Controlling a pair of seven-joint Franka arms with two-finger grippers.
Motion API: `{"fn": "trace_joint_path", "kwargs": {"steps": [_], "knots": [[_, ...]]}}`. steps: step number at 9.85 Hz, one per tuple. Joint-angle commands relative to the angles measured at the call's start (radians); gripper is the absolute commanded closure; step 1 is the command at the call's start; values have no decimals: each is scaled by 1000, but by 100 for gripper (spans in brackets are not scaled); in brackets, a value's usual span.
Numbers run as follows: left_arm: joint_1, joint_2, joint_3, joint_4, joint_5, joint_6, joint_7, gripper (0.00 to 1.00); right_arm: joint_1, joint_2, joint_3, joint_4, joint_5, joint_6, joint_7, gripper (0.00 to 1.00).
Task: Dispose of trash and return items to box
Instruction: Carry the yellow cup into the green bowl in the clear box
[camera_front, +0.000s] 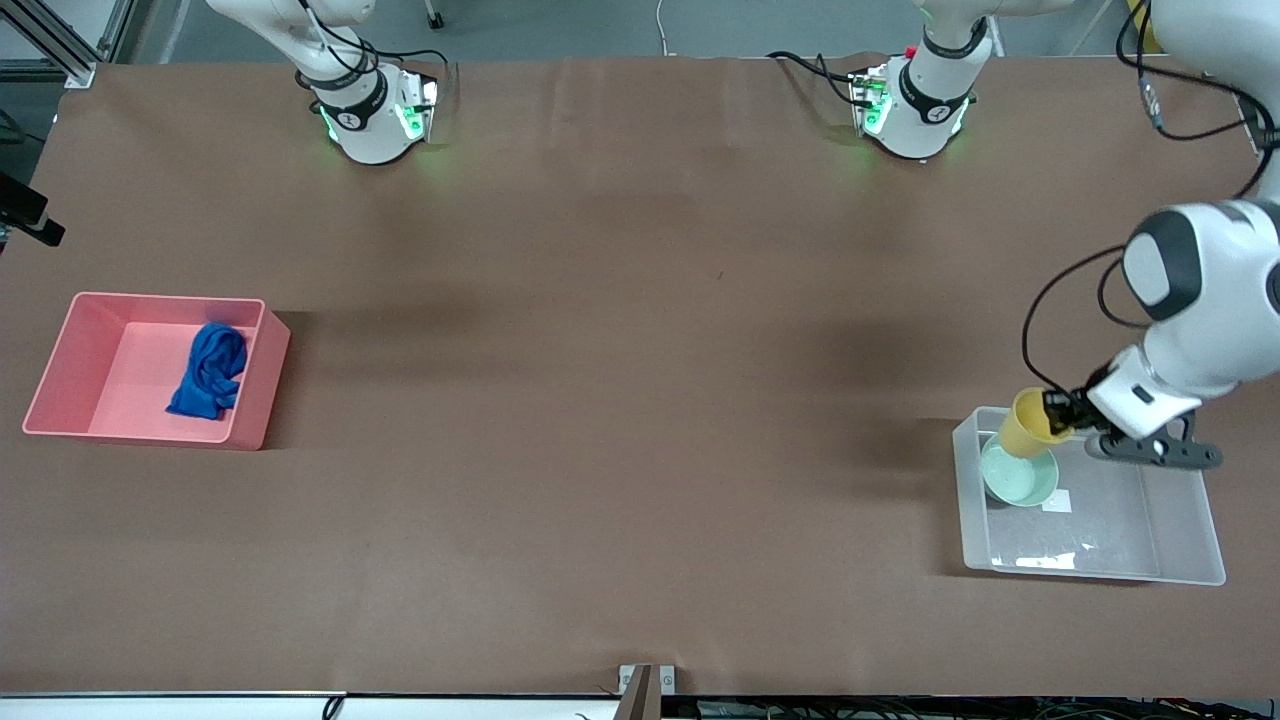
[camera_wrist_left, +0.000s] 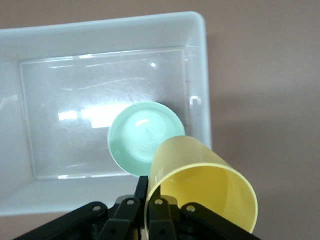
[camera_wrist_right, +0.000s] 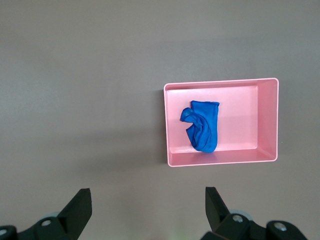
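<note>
My left gripper (camera_front: 1060, 412) is shut on the rim of the yellow cup (camera_front: 1030, 425) and holds it tilted on its side over the clear box (camera_front: 1095, 574). The cup hangs just above the mint-green bowl (camera_front: 1022, 480), which sits in the box at the corner toward the arms' bases. In the left wrist view, one finger of the gripper (camera_wrist_left: 148, 184) is inside the cup (camera_wrist_left: 205, 190) and one outside, above the bowl (camera_wrist_left: 140, 135) and box (camera_wrist_left: 100, 30). The blue cloth (camera_front: 210, 370) lies in the pink bin (camera_front: 60, 370). My right gripper (camera_wrist_right: 146, 195) is open and empty, high above the table, out of the front view.
The right wrist view shows the pink bin (camera_wrist_right: 267, 120) with the cloth (camera_wrist_right: 202, 125) in it on bare brown table. The pink bin stands at the right arm's end of the table, the clear box at the left arm's end, with a white sticker (camera_front: 1056, 500) on its bottom.
</note>
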Motion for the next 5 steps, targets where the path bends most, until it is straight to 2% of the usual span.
{"fn": "trace_joint_path", "kwargs": {"steps": [1,4,5], "knots": [[6,172,24,152,4,-24,30,99,8,-1,-9,7,-10,-11,-3,0],[13,269,35,176,-5,-13,41,99,7,-1,-9,7,-10,-11,-3,0],[18,281,34,176,-43,-12,41,98,7,-1,-9,7,-10,-11,-3,0]]}}
